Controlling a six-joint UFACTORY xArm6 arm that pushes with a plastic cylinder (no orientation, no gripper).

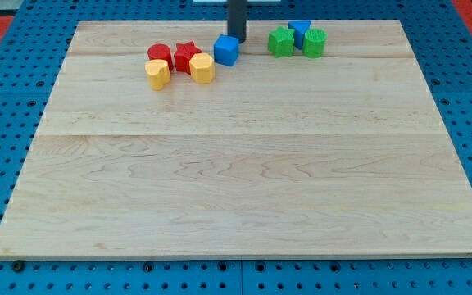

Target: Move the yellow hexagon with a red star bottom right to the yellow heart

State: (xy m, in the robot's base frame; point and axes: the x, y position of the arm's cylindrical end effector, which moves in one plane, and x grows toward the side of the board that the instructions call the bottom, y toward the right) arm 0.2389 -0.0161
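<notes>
- The yellow hexagon [202, 69] sits near the top of the wooden board [244, 180]. I use this block as my landmark.
- The red star [186, 56] touches the yellow hexagon, just up and to the view's left of it. They look like a pair that should travel together.
- The yellow heart [158, 74] is to the view's left of the yellow hexagon, close but with a small gap. That is where the pair has to end up.
- A red block [160, 55], round-looking, is further left than the star, just above the heart.
- A blue cube [227, 50] is just to the view's right of the yellow hexagon.
- My tip [236, 38] is up and to the right of the yellow hexagon, right behind the blue cube. I think it is on that side so it can push left.
- My tip is only a rod. It cannot open or hold; it just pushes.
- Two green blocks [281, 41] [314, 42] and another blue block [299, 29] are well off to the right, out of the way.
</notes>
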